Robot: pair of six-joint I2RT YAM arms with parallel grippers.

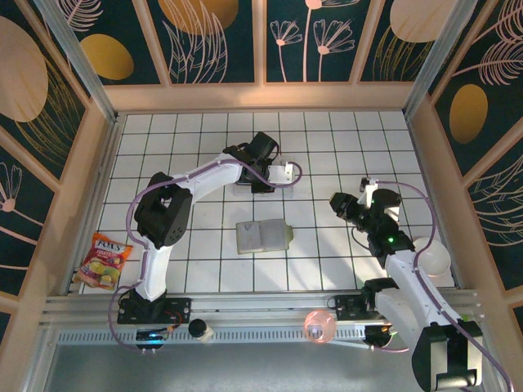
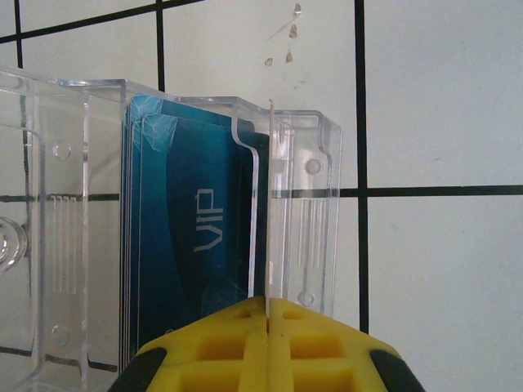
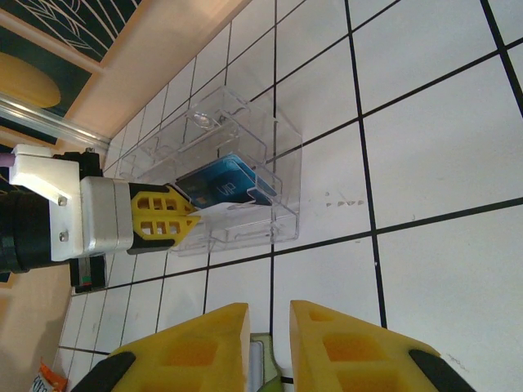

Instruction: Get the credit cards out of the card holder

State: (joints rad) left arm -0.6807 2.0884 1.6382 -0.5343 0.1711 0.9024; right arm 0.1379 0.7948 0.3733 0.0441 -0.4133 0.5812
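Observation:
The card holder [image 1: 263, 235], olive green, lies open on the tiles mid-table; its edge [image 3: 265, 367] shows below my right fingers. My left gripper [image 1: 278, 174] [image 2: 268, 300] [image 3: 196, 216] is shut on a thin pale credit card [image 2: 268, 204] [image 3: 225, 209], held at the mouth of a clear plastic box [image 1: 284, 173] [image 2: 315, 180] [image 3: 245, 135]. Blue "VIP" cards [image 2: 188, 245] [image 3: 219, 184] stand inside that box. My right gripper [image 1: 337, 202] [image 3: 270, 314] hovers right of the card holder, jaws a little apart with nothing between them.
A snack bag [image 1: 105, 260] lies at the near left. A white bowl [image 1: 433, 260] sits at the near right beside my right arm. A pink round object [image 1: 319, 324] and a small bottle [image 1: 198, 329] rest on the front rail. Wooden walls [image 1: 98, 163] enclose the table.

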